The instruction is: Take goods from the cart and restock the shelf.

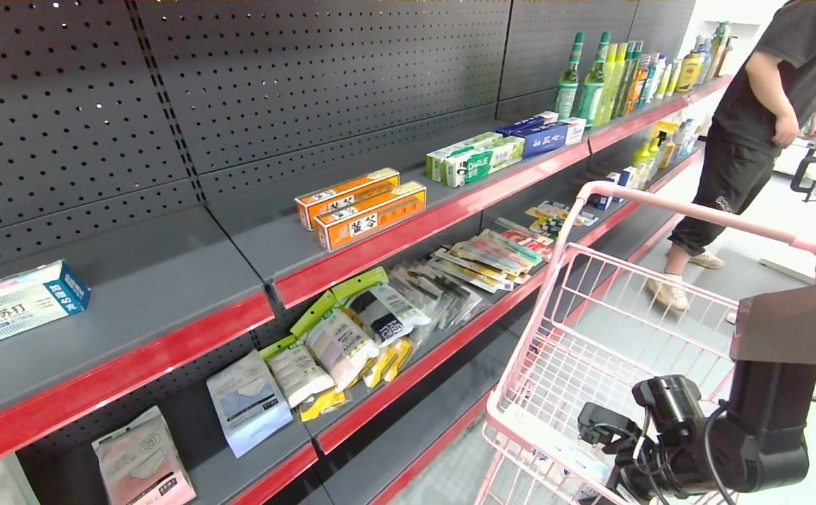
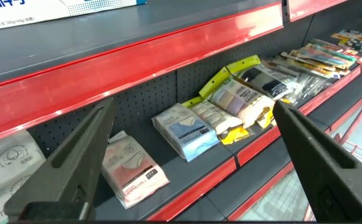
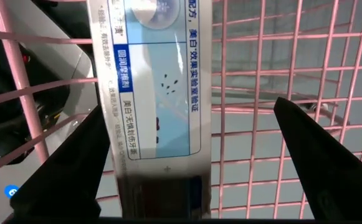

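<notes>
Head view: dark grey pegboard shelf (image 1: 169, 280) with red edges, pink wire cart (image 1: 660, 203) beside it. Left wrist view: left jaws wide apart, empty, facing bagged packets (image 2: 187, 127). Right wrist view: right jaws wide, empty, over a long white-and-blue carton (image 3: 146, 93) in the cart.

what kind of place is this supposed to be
Most likely a small shop, or a mock-up of one. Long red-edged shelves with pegboard backs carry rows of boxed goods and bottles, and a pink shopping cart stands in the aisle.
</notes>
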You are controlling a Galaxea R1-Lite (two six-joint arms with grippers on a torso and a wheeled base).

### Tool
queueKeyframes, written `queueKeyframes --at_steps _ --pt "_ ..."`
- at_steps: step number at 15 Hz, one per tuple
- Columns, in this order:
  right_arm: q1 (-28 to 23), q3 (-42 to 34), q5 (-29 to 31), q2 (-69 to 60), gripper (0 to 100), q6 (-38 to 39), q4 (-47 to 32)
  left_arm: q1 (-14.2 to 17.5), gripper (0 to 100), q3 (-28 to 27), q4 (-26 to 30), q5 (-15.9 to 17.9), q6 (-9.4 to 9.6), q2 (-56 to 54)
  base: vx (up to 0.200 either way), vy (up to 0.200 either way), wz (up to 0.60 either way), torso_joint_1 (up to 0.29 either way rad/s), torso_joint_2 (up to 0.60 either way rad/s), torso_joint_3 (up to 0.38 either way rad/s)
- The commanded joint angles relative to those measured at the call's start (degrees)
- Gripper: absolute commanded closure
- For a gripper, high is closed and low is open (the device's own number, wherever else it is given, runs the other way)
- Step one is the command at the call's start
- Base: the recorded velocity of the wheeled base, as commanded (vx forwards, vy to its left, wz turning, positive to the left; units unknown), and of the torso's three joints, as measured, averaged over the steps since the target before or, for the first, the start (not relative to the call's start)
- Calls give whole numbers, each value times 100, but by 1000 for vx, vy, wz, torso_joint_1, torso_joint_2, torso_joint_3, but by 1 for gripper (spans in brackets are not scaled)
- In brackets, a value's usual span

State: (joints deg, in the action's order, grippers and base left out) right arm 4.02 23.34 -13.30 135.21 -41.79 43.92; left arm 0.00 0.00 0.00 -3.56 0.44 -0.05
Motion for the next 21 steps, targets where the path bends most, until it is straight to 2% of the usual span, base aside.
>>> queueKeyframes --at_steps 1,10,14,19,21 --pt "2 -14 -6 15 100 -5 -7 0 0 0 0 -4 0 5 0 0 0 0 0 0" --pt "11 -190 -24 -328 100 145 -7 0 0 0 0 -4 0 5 0 0 0 0 0 0" --pt "204 -172 91 -1198 100 1463 -7 0 0 0 0 -4 0 5 0 0 0 0 0 0" --pt "573 -155 1101 -2139 100 2861 -77 0 0 0 0 -4 0 5 0 0 0 0 0 0" --pt "582 -164 1488 -2587 100 3124 -94 0 0 0 0 4 0 5 0 0 0 0 0 0"
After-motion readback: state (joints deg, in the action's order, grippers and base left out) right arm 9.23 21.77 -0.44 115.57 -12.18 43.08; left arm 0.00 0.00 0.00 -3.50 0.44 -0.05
